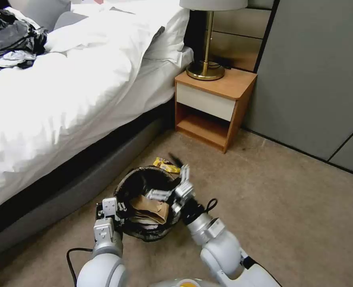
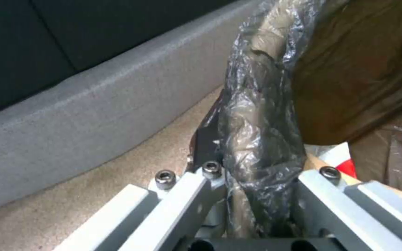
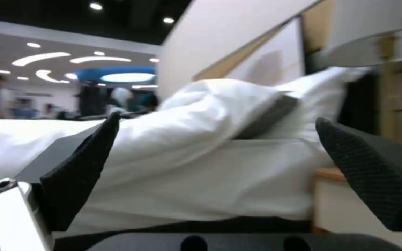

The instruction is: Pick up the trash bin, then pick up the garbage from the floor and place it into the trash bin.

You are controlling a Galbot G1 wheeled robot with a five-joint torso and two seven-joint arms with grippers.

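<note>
Nearest, the left pincer (image 2: pixel 257 195) is clamped on the bagged rim of the trash bin (image 1: pixel 146 235), holding it on the carpet beside the bed (image 1: pixel 65 99), mouth up to receive litter. Over that mouth the right pincer (image 1: pixel 172 187) is spread wide and empty. Beyond the rim lies a yellow wrapper (image 1: pixel 166 164); its print is unreadable.
</note>
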